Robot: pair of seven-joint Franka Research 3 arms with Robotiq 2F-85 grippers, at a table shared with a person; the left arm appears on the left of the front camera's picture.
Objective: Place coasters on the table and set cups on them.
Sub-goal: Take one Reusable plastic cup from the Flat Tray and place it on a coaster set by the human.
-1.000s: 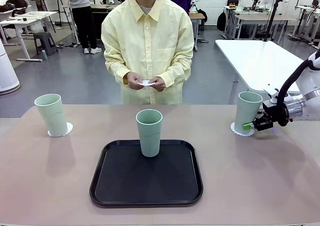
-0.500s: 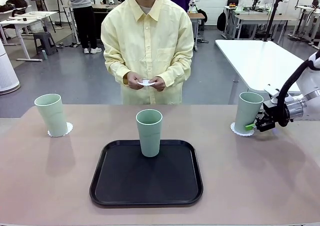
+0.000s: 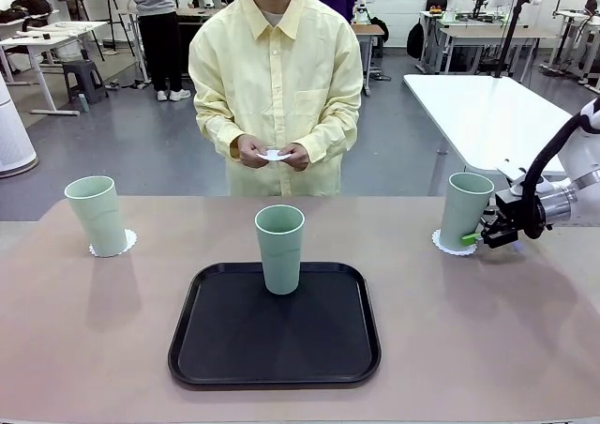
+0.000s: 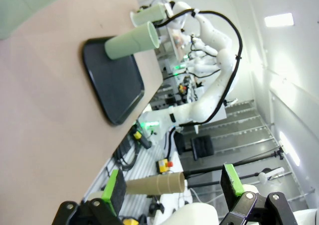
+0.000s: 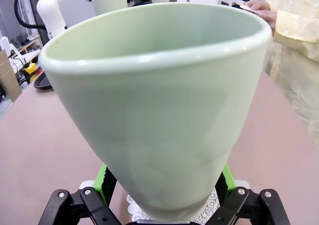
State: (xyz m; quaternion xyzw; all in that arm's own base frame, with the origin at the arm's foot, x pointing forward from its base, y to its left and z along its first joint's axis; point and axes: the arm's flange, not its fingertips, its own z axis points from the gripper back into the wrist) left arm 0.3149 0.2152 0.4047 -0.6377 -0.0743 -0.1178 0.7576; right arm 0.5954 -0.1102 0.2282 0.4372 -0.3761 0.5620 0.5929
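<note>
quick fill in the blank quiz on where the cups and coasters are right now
1. The middle cup stands on the black ____.
2. The left cup and the right cup each stand on a white ____.
3. The third coaster is held in the person's ____.
4. The right gripper, its fingers either side of the right cup's base, is ____.

Missing words: tray; coaster; hands; open

A grey floor (image 3: pixel 141 152) is seen around the white table (image 3: pixel 487 114). Beyond it more work tables (image 3: pixel 469 35) are ranged, and well left of it a grey stool (image 3: pixel 84 77) is set.
</note>
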